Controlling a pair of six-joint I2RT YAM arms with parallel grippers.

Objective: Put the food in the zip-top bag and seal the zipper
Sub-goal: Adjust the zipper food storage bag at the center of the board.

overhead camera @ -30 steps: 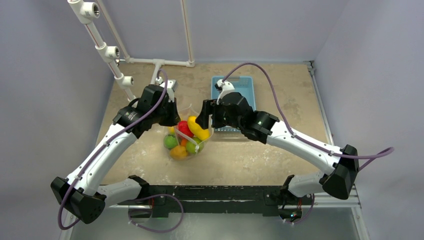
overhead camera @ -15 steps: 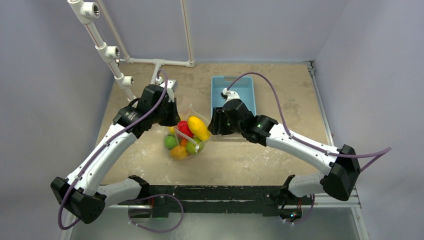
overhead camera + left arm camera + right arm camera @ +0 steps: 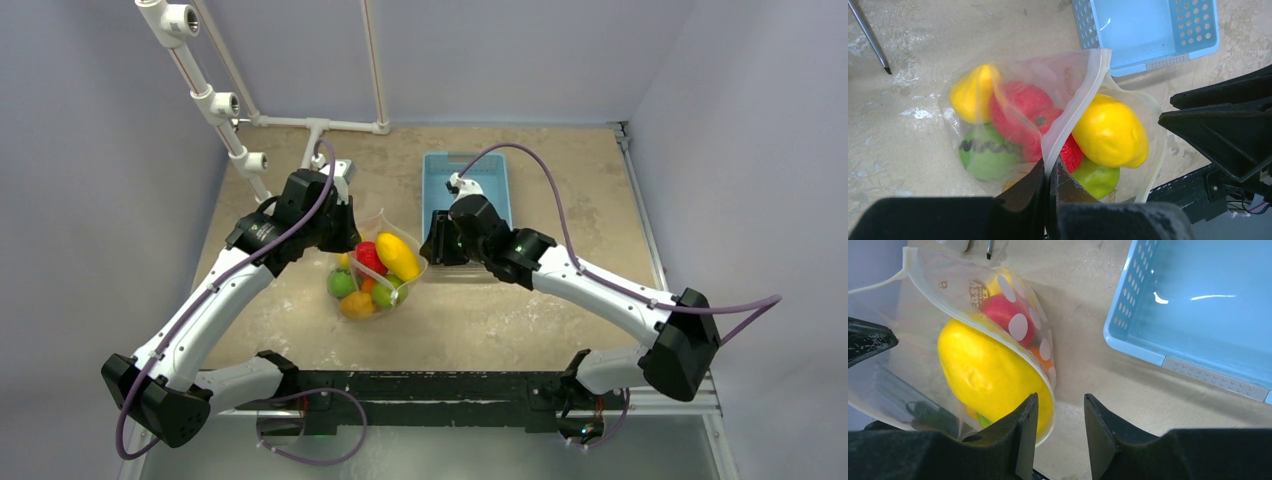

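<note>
The left pincer is clamped tight on the zipper of the zip-top bag, which rests on the tabletop with the food inside. The right pincer stands parted, gripping nothing, just beside the bag; whether it touches the plastic is unclear. The blue basket lies near.

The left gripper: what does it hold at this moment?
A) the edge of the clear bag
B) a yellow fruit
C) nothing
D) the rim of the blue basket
A: in the left wrist view, the left gripper is shut on the mouth edge of the zip-top bag.
</note>
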